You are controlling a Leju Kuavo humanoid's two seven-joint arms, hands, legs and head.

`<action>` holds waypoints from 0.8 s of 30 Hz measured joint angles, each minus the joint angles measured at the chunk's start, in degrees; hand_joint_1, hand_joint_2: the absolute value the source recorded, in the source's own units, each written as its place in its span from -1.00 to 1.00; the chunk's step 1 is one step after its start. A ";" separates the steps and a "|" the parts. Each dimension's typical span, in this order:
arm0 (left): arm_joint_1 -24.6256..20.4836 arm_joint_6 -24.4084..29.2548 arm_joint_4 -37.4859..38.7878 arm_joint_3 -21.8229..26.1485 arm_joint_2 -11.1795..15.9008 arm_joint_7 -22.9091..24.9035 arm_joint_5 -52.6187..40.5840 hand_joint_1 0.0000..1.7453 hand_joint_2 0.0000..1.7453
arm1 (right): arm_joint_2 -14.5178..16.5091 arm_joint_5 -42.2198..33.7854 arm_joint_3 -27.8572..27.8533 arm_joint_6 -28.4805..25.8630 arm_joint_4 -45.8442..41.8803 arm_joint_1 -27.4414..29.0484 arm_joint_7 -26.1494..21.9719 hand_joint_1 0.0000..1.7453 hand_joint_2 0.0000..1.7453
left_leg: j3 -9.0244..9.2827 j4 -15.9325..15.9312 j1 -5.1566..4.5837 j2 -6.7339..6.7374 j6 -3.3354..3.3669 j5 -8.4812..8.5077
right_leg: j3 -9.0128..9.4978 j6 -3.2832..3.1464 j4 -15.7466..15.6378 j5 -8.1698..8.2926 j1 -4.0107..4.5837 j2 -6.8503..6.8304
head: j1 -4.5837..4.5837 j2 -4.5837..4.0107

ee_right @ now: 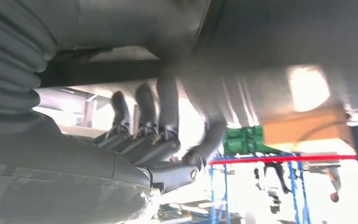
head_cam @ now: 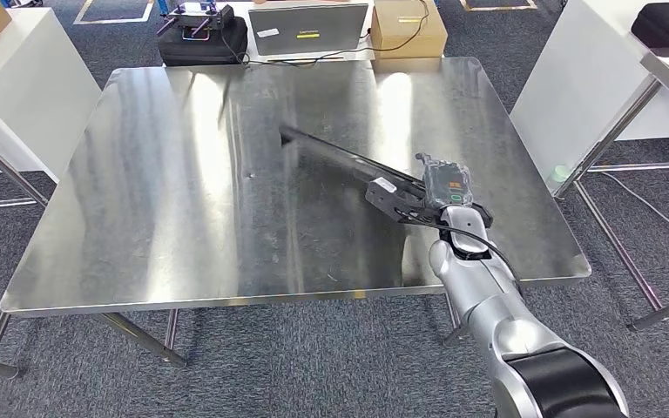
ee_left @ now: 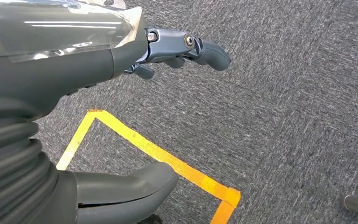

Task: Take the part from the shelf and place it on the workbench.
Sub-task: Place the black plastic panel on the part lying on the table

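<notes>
A long, thin black part (head_cam: pixel 331 157) slants over the middle right of the steel workbench (head_cam: pixel 165 192). My right hand (head_cam: pixel 414 198) grips its near end, and the far end points toward the bench's centre, low over the surface. Whether it touches the steel I cannot tell. In the right wrist view the fingers (ee_right: pixel 144 116) curl around a dark bar (ee_right: pixel 98 72) just over the shiny benchtop. My left hand (ee_left: pixel 74 70) hangs over grey carpet with thumb and fingers apart and nothing in it.
Past the bench's far edge sit a black bag (head_cam: pixel 202 39), a laptop (head_cam: pixel 309 29) and a cardboard box (head_cam: pixel 408 24). White tables stand at the left (head_cam: pixel 17 78) and right (head_cam: pixel 592 70). Yellow tape (ee_left: pixel 168 161) marks the carpet under my left hand.
</notes>
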 joint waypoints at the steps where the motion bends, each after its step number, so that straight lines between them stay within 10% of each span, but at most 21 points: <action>1: 0.00 -0.01 -0.01 0.07 -0.03 0.01 -0.01 -1.00 1.00 | -0.19 0.06 -0.45 -0.04 0.00 0.36 -0.05 -1.00 -1.00 | 0.00 0.00 0.00 0.01 0.00 -0.01 | 0.00 0.00 0.00 0.00 0.00 0.01 | 0.00 0.00; 4: 0.00 -0.09 -0.05 0.17 -0.08 0.16 0.10 -1.00 1.00 | -0.59 0.26 -1.50 -0.04 0.00 0.86 -0.08 -1.00 -1.00 | 0.03 0.00 0.00 0.02 -0.01 -0.01 | 0.00 0.00 0.00 0.00 0.01 0.01 | 0.00 0.00; 8: -0.02 -0.17 -0.34 0.39 -0.17 1.95 0.32 -1.00 -1.00 | -0.89 0.53 -3.10 -0.15 -0.05 1.84 -0.89 -1.00 -1.00 | 0.06 0.00 0.02 -0.01 -0.01 -0.01 | 0.02 0.00 0.00 0.00 0.03 0.00 | 0.00 0.00; 17: -0.09 -1.47 -1.28 1.19 -0.22 4.16 0.71 -1.00 -1.00 | -1.18 1.30 -6.15 0.95 -0.34 4.50 -4.09 -1.00 -1.00 | 0.04 0.00 0.02 -0.01 -0.01 -0.01 | 0.02 0.00 0.00 0.00 0.01 0.01 | 0.00 0.00; 24: -0.20 -2.08 -2.05 1.35 -0.25 3.69 0.61 -1.00 -1.00 | 2.05 -8.81 -10.17 5.42 -14.80 9.10 -19.79 -1.00 -1.00 | 0.02 0.00 0.03 -0.05 -0.01 -0.01 | 0.02 0.00 0.01 0.00 0.03 -0.03 | 0.01 0.00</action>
